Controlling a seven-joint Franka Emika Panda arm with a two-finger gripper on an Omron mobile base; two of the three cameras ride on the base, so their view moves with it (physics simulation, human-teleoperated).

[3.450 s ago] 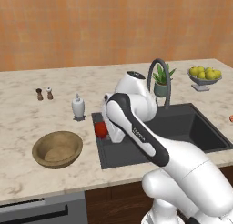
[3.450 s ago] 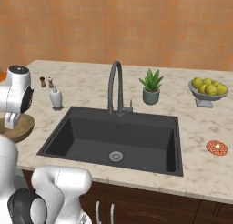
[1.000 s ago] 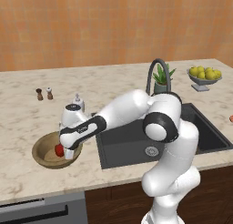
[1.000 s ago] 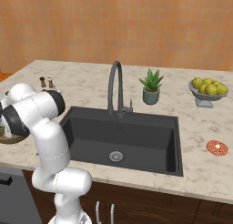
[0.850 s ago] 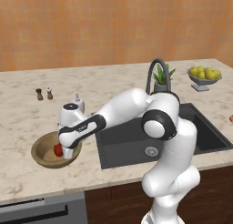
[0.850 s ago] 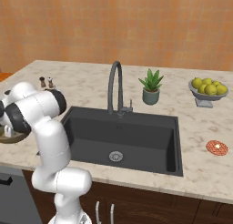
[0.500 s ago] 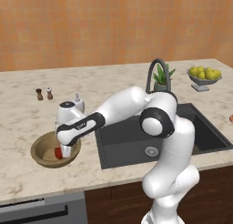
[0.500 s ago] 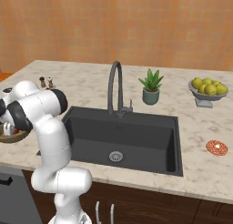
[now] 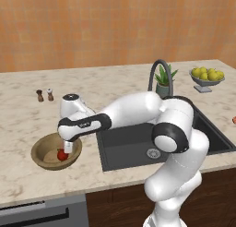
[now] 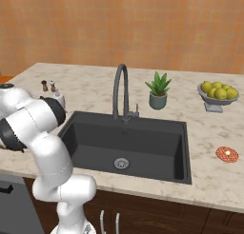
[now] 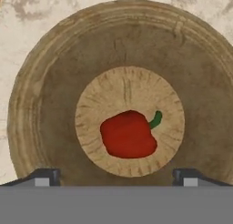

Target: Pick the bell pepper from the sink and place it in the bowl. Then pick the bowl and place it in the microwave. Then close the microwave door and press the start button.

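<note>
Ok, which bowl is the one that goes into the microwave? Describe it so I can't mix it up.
Start at the dark sink; on the marble counter beside the basin, on the left side, sits the wooden bowl. It is wide, tan-brown and thick-rimmed, with the red bell pepper lying in its middle, unlike the grey footed bowl of yellow-green fruit.

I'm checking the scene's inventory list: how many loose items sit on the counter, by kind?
Wooden bowl, pepper inside: 1
Shakers: 2
Soap bottle: 1
Potted plant: 1
Fruit bowl: 1
Red-orange disc: 1
Total: 7, or 8 with the pepper
</note>
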